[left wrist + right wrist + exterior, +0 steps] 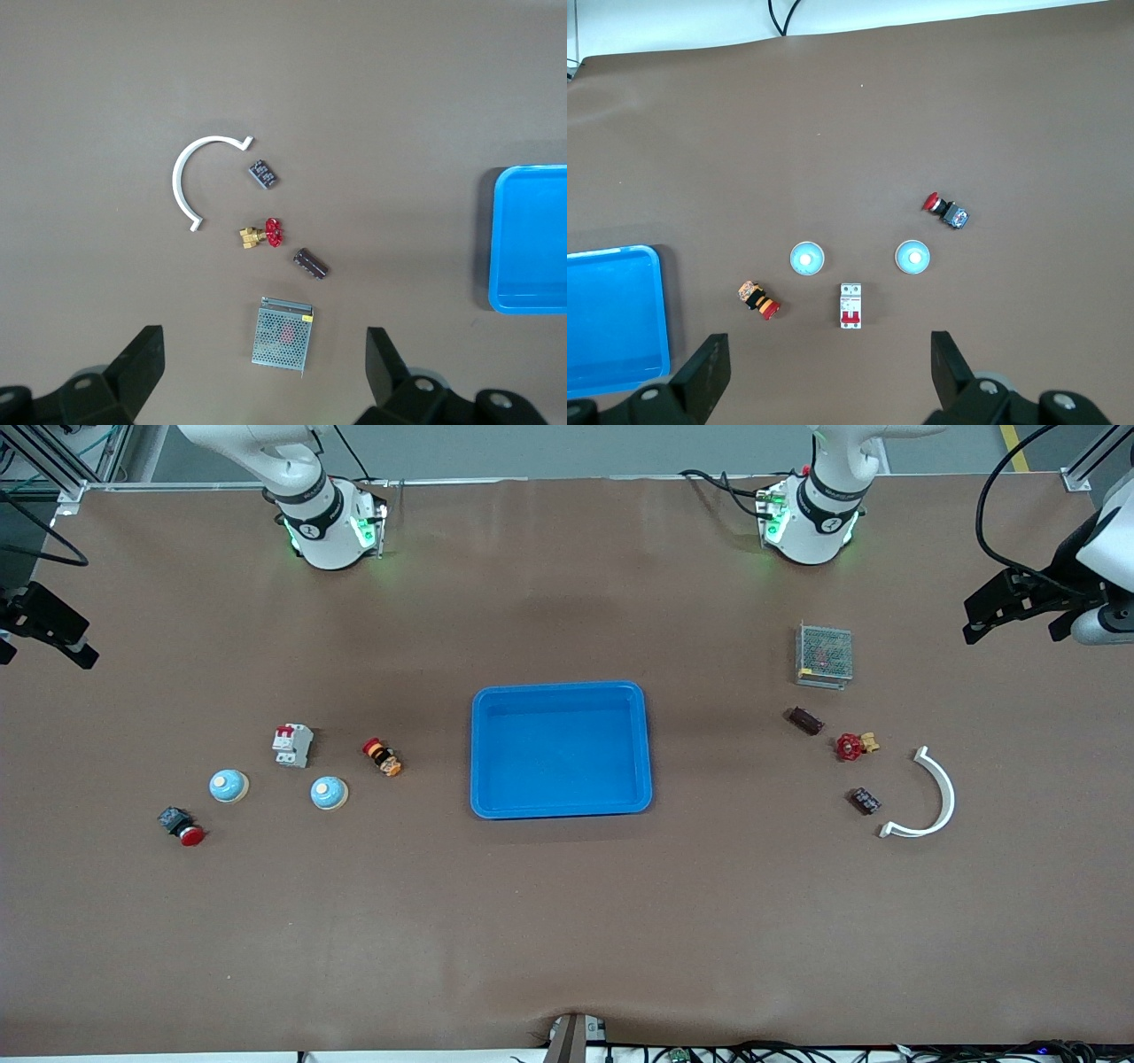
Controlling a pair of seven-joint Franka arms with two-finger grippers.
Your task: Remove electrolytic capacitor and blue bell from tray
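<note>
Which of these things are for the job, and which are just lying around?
For the job: two bells, two capacitors, blue tray, left claw, right claw.

Lying around: breaker, red button, orange switch, red valve, white arc, mesh box.

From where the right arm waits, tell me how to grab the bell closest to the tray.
Come straight down on the bell with the right claw open, as it is now, and close across the dome's flanks just above its wider base. It sits upright with clear table all round, so any approach angle probably works. The rounded top may slip, so grip low.
</note>
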